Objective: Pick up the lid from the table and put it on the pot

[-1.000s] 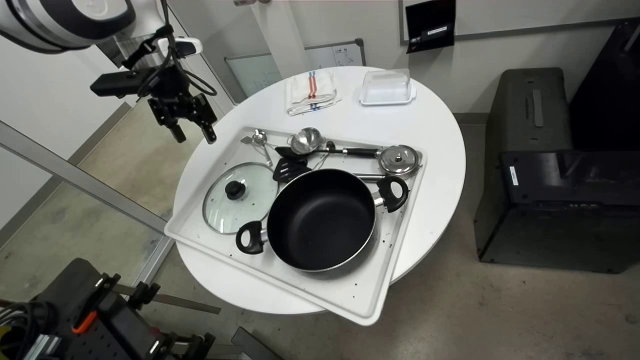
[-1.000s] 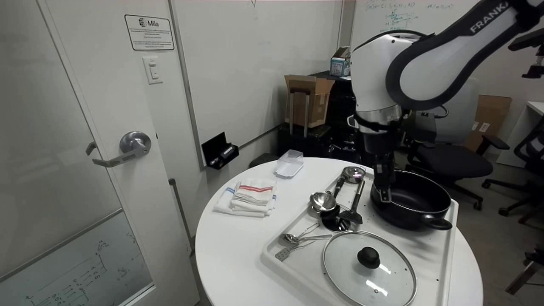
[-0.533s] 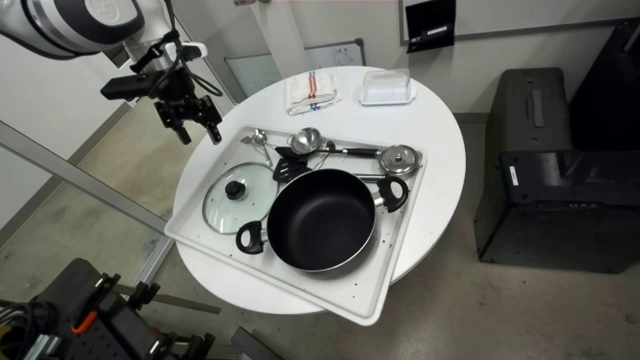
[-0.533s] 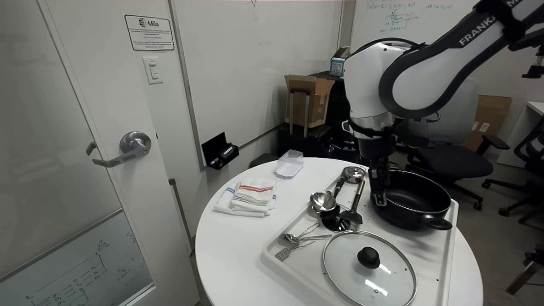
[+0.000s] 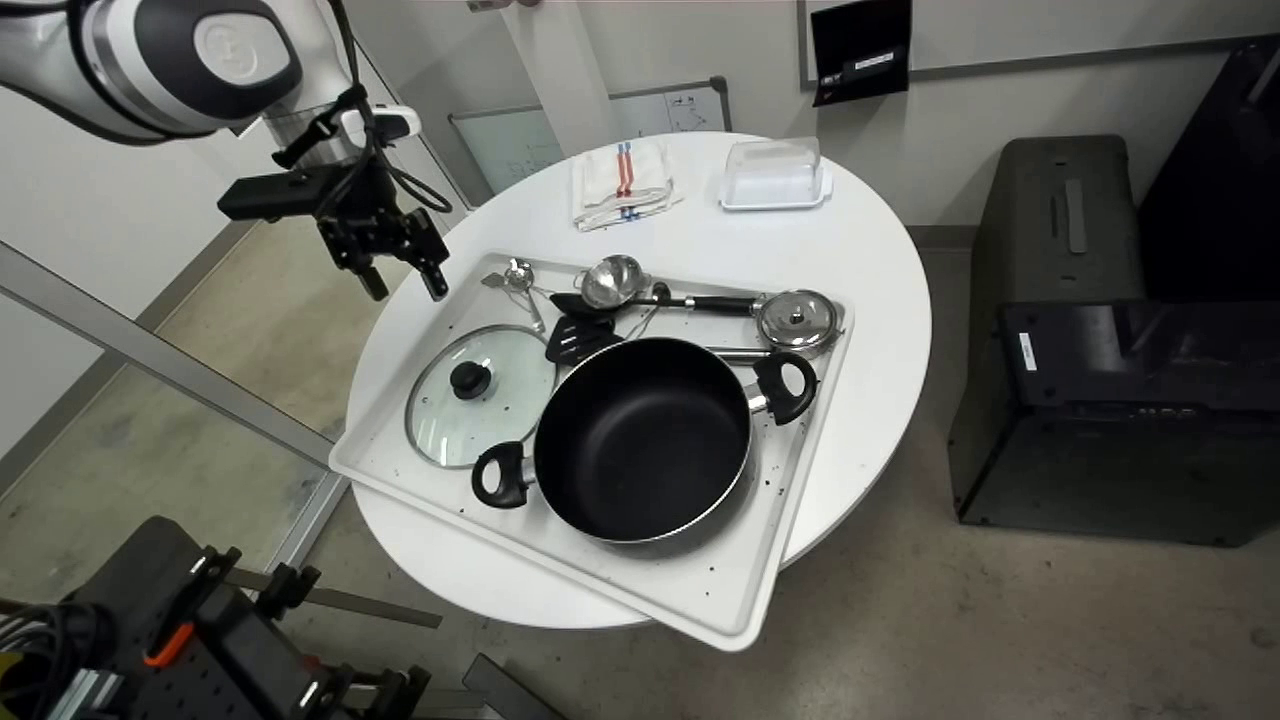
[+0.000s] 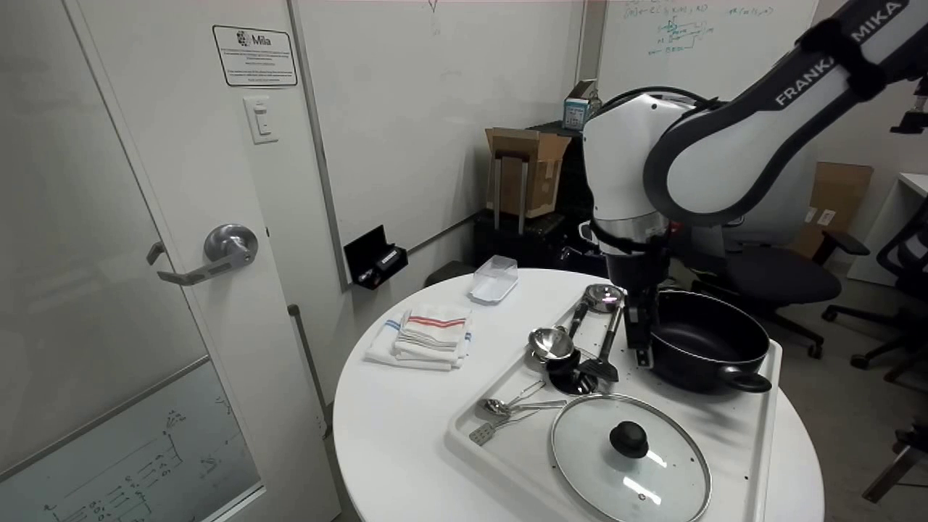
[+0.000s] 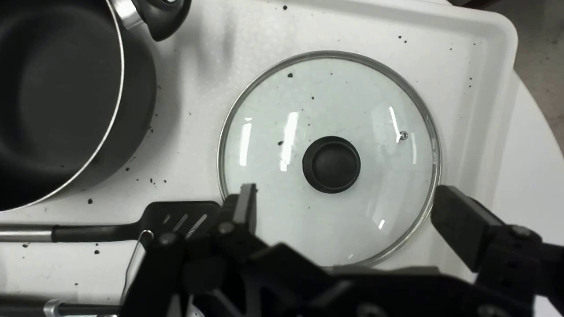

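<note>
The lid (image 5: 500,412) is clear glass with a thin metal rim and a black centre knob. It lies flat beside the pot (image 5: 643,440), on the white tray on the round white table (image 5: 870,260). In an exterior view the lid (image 6: 602,475) is nearest the camera, with the black pot (image 6: 707,337) behind it. My gripper (image 5: 407,288) is open and empty, pointing down above the tray. In the wrist view the gripper's fingers (image 7: 346,193) are wide apart over the lid (image 7: 331,164), with the knob ahead of and between the tips. The pot (image 7: 57,105) is at the left.
The tray (image 5: 715,590) also holds a black slotted spatula (image 5: 578,338), a metal ladle (image 5: 612,282), a small metal strainer-like utensil (image 5: 797,318) and small spoons (image 5: 520,275). Folded towels (image 5: 625,185) and a clear container (image 5: 773,178) stand at the table's back.
My gripper has moved lower and slightly right in an exterior view, lower and slightly left in the opposite picture. It stays open. The lid, pot and tray have not moved.
</note>
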Controlling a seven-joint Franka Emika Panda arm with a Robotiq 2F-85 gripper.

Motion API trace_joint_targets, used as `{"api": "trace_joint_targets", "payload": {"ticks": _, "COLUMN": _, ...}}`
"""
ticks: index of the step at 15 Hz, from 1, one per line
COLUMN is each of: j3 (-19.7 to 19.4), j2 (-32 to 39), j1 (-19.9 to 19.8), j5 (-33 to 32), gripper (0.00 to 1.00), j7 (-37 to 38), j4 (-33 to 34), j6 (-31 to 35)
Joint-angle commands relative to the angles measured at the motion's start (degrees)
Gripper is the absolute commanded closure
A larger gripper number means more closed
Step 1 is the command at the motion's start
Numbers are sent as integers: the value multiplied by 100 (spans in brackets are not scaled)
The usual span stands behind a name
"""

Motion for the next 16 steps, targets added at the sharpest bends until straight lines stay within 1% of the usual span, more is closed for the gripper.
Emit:
{"api": "trace_joint_targets", "payload": {"ticks": 1, "j3": -4, "j2": 167, "j1": 125, "j5": -101, "gripper": 0, "j7": 204, "j4": -94, "j6": 440}}
{"api": "trace_joint_targets", "payload": {"ticks": 6, "j3": -45, "j2": 330, "j1": 331, "j5": -171, "gripper": 0, "j7": 386, "j4": -334, "j6": 973}}
{"api": "trace_joint_targets", "payload": {"ticks": 11, "j3": -154, "j2": 519, "j1": 568, "j5": -323, "gripper": 0, "j7": 671, "j4": -451, "j6": 1035}}
{"api": "trace_joint_targets", "payload": {"ticks": 16, "j3": -319, "j2": 737, "j1": 691, "j5": -468, "gripper": 0, "j7": 986, "j4": -402, "j6": 1065}}
